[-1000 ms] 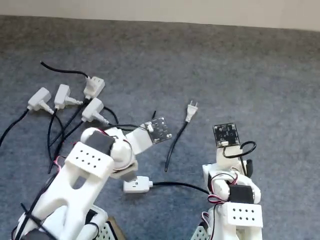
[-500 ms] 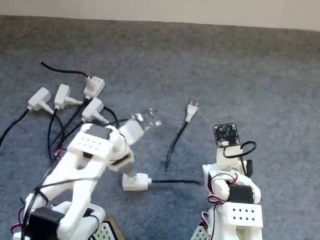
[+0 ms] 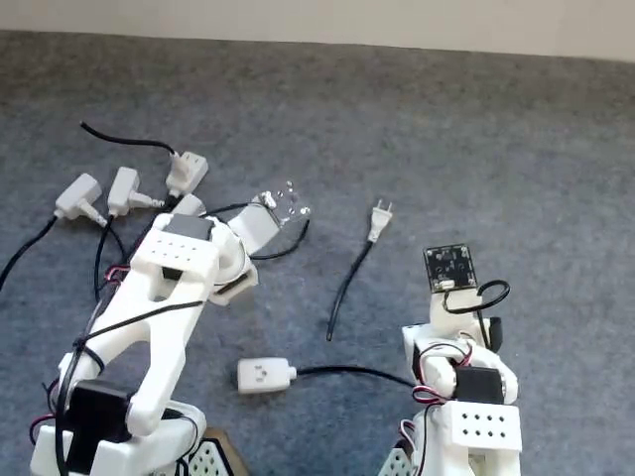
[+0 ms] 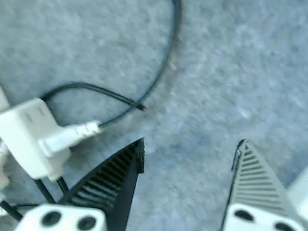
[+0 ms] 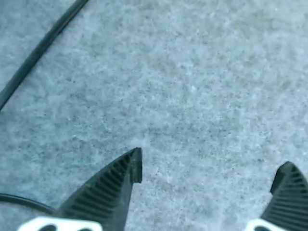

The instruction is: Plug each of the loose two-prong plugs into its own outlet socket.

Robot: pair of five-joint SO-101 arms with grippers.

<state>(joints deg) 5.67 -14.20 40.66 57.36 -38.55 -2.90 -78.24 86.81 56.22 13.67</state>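
A loose two-prong plug (image 3: 379, 220) lies mid-table, its black cord (image 3: 347, 283) trailing toward me. Nearer the front lies a white outlet socket (image 3: 265, 374), with its own cord running right. Several more white sockets (image 3: 123, 188) are bunched at the far left. My left arm (image 3: 179, 273) stretches toward that bunch. My left gripper (image 4: 190, 154) hangs open over bare carpet, beside a white socket (image 4: 26, 134) that has a plug (image 4: 72, 134) in it. My right gripper (image 5: 209, 171) is open and low over the carpet, with a black cord (image 5: 43, 45) off to one side.
Grey carpet (image 3: 476, 139) covers the table, with free room at the far right. Black cables (image 3: 119, 258) tangle around the far-left sockets, and one forms a loop (image 4: 161, 72) near my left gripper. My right arm (image 3: 461, 382) sits at the front right.
My left arm has swung away from the front socket toward the far-left bunch. The front socket has slid a little left and toward the front. The right arm has kept still.
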